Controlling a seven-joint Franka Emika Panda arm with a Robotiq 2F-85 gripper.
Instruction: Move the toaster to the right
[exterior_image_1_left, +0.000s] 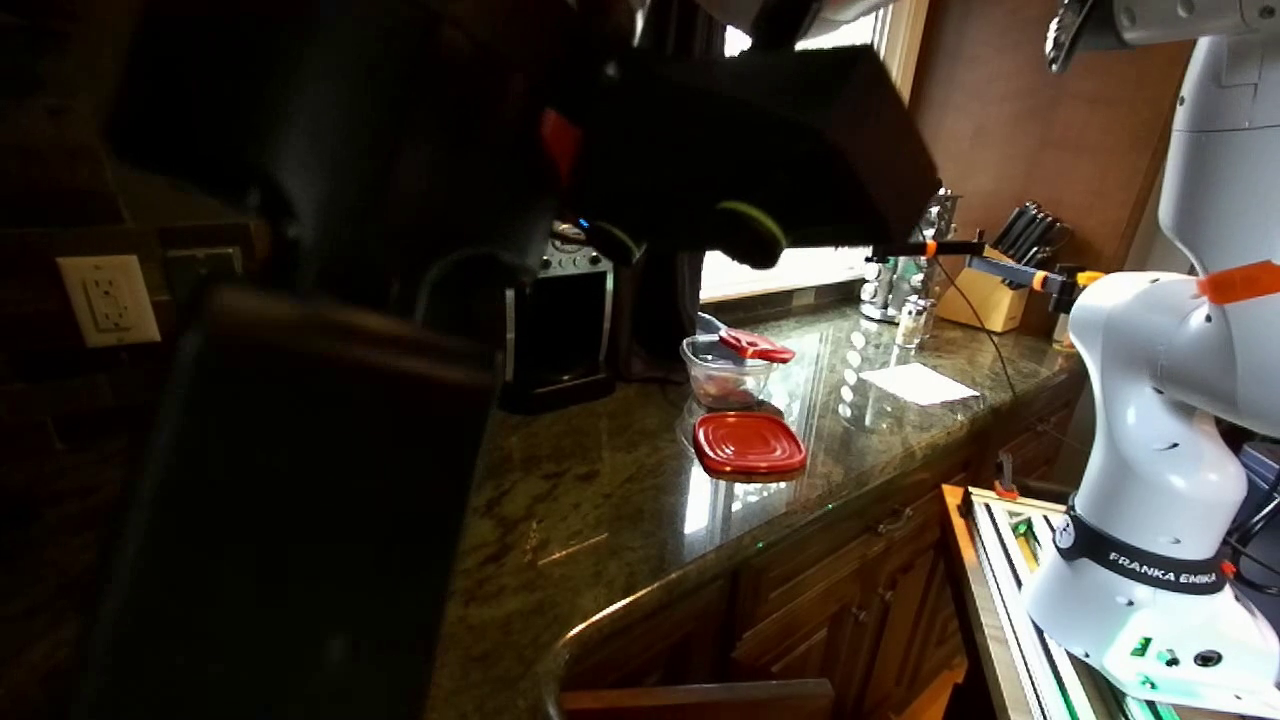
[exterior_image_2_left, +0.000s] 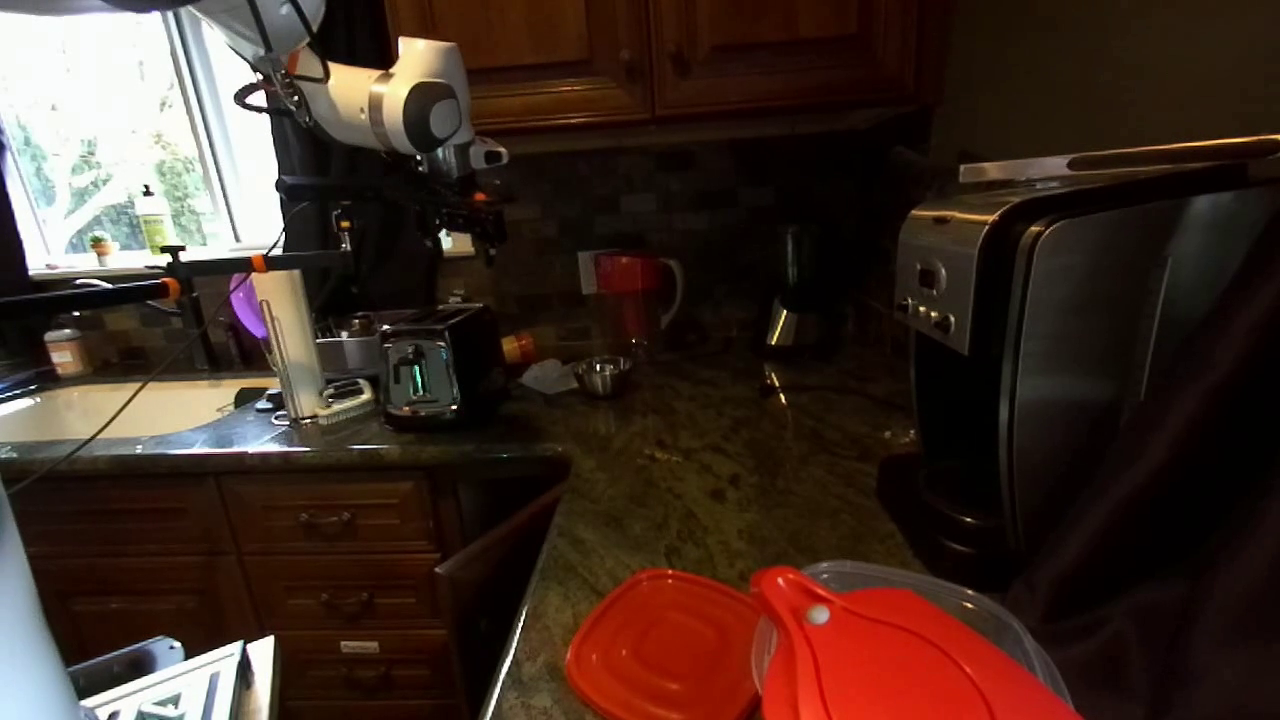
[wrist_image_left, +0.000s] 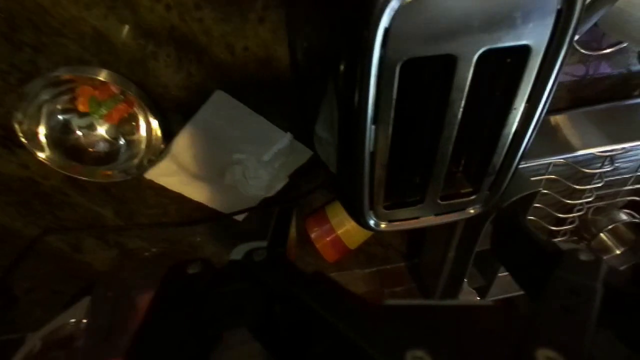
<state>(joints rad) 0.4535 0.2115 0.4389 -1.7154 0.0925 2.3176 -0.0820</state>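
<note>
Wrist view shows the gripper (wrist_image_left: 401, 216) with jaws wide and empty, and the toaster (wrist_image_left: 451, 125) on the counter (wrist_image_left: 210, 47) by the paper (wrist_image_left: 215, 150), so the grab and the move right seem not done yet

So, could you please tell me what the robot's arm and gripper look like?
The arm is glossy white and rounded, with a dark grey joint cap, black cables and an orange strip across it. A black band around its base reads FRANKA EMIKA in pale letters. The gripper looks black and angular, too dark for detail.
</note>
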